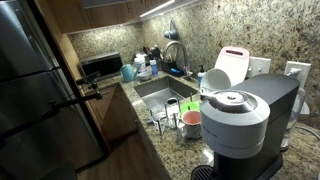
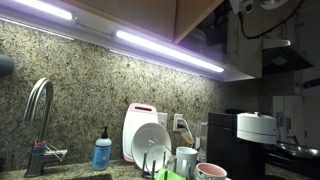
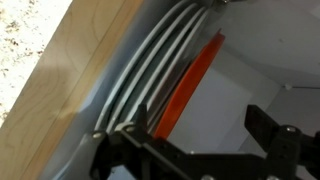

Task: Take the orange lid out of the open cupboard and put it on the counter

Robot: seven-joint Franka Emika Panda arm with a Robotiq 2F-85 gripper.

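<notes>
Orange lid (image 3: pixel 190 90) on edge beside white plates (image 3: pixel 150 70): likely light, stiff, slick; pinch exposed edge. Gripper (image 3: pixel 198 135) jaws apart, empty.

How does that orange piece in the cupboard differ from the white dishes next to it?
The orange lid is bright orange; the white dishes are pale. The orange lid shows one curved edge; the white dishes show curved rims. The lid is single; the dishes are several, nested. Both sit edge-on, side by side.

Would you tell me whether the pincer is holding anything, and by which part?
Nothing is held: the pincer is open, and the orange lid stands on edge ahead of it, ungripped.
</notes>
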